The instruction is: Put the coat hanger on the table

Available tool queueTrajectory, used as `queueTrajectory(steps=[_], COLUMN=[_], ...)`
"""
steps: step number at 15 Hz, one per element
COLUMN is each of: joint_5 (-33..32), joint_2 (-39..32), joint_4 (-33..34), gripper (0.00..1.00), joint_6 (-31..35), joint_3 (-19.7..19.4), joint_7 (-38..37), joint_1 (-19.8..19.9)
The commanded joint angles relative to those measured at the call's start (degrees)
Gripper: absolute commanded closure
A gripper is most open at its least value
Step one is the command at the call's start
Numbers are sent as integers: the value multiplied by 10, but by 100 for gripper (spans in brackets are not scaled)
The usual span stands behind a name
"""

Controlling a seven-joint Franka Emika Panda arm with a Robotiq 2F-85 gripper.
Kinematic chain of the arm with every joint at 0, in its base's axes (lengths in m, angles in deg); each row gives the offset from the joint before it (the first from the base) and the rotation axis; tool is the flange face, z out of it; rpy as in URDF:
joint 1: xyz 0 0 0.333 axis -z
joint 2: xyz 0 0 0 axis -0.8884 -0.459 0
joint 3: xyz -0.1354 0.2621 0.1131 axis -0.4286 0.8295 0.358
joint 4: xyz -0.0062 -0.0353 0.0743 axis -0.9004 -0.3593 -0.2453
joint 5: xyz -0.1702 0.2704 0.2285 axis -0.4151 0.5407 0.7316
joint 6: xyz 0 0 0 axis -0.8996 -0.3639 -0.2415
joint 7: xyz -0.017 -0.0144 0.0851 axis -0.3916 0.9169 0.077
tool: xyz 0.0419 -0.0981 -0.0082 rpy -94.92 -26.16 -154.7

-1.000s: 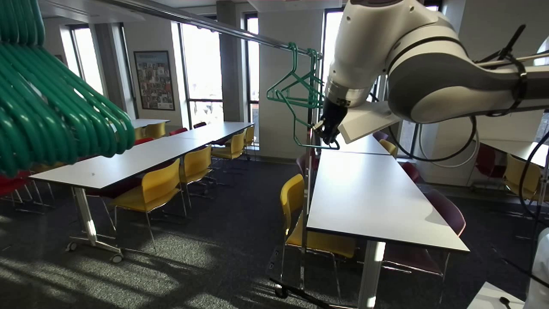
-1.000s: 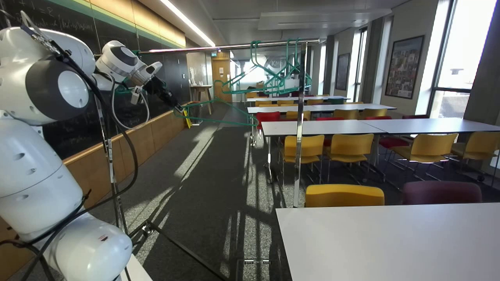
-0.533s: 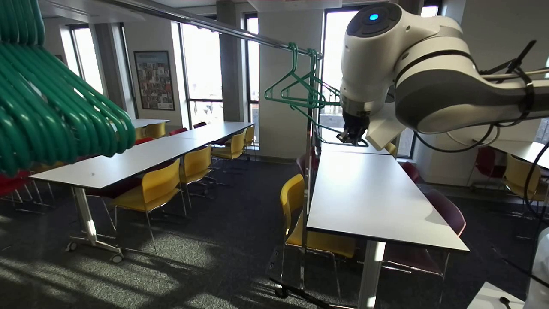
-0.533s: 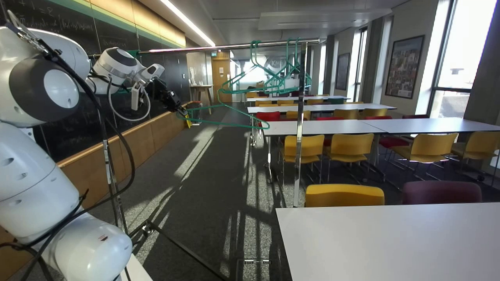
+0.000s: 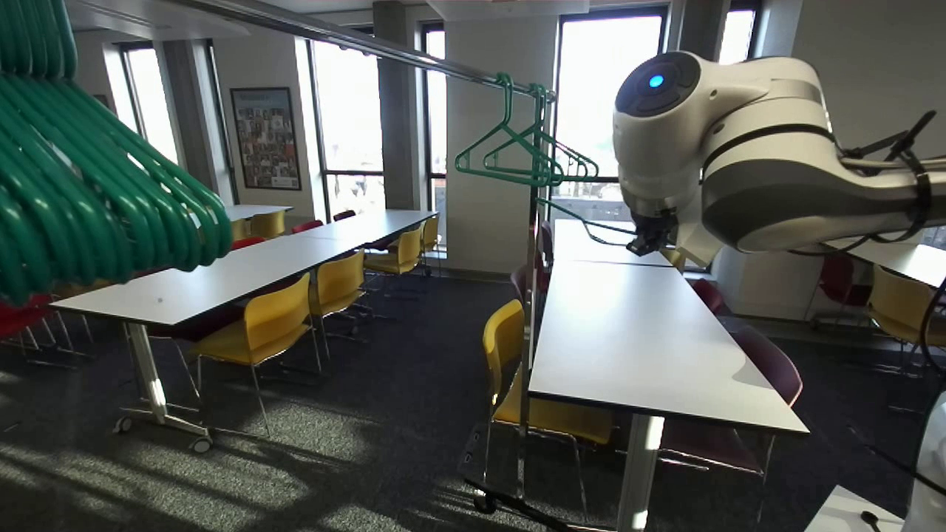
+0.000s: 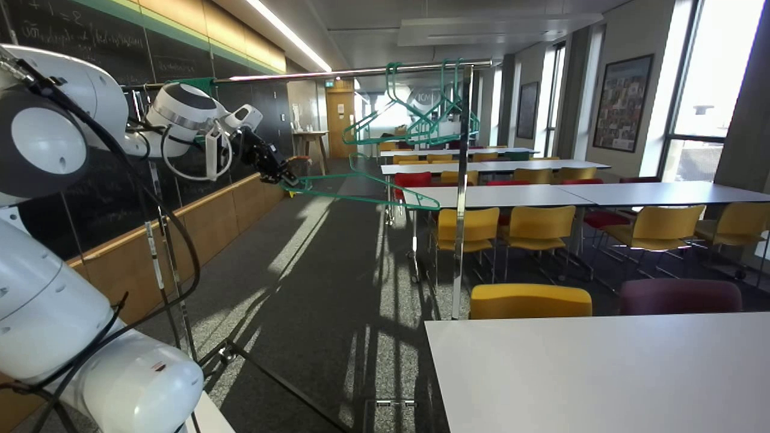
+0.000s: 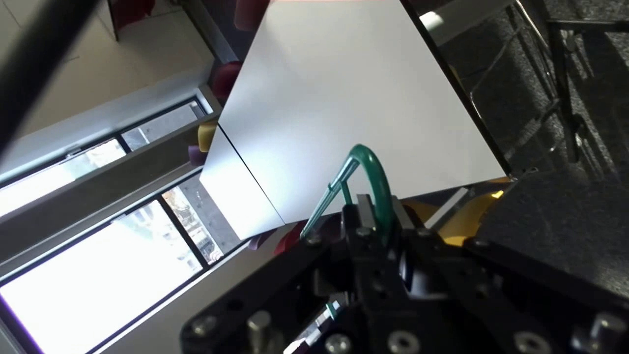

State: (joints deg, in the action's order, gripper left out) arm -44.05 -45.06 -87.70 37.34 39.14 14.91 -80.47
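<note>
My gripper (image 5: 633, 247) is shut on a corner of a thin green coat hanger (image 7: 378, 181), whose tube runs between the fingertips in the wrist view. In an exterior view my gripper (image 6: 292, 179) holds the hanger (image 6: 361, 197) in the air, lying roughly flat and reaching out to one side. The hanger also shows nearly edge-on in an exterior view (image 5: 573, 214). The white table (image 5: 628, 332) lies lower than the hanger; the table also shows in the wrist view (image 7: 344, 88) and in an exterior view (image 6: 601, 373). The gripped corner is partly hidden by the fingers.
A metal rail (image 5: 414, 63) carries a few green hangers (image 5: 502, 175) near its end and a big bunch (image 5: 103, 185). The rack's post (image 6: 461, 240) stands beside the table. Yellow chairs (image 5: 504, 340) and purple chairs (image 5: 768, 362) line the table's sides.
My gripper has moved with the hanger away from the hangers on the rail and a little lower. The hanger turns from tilted to nearly edge-on in an exterior view. The table has not moved.
</note>
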Motion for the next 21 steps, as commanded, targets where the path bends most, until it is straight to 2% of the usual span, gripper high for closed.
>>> queueTrajectory(steps=[1, 5, 10, 16, 21], joint_5=[-19, -36, -78, -196, -233], joint_2=[59, 81, 82, 67, 58], joint_4=[-80, -142, -183, -203, -229], gripper=[98, 98, 98, 98, 98], joint_6=[-8, -2, 51, 140, 135], joint_3=[-20, -45, -90, -134, -154], joint_7=[30, 19, -18, -1, 26], joint_1=[7, 17, 43, 73, 84])
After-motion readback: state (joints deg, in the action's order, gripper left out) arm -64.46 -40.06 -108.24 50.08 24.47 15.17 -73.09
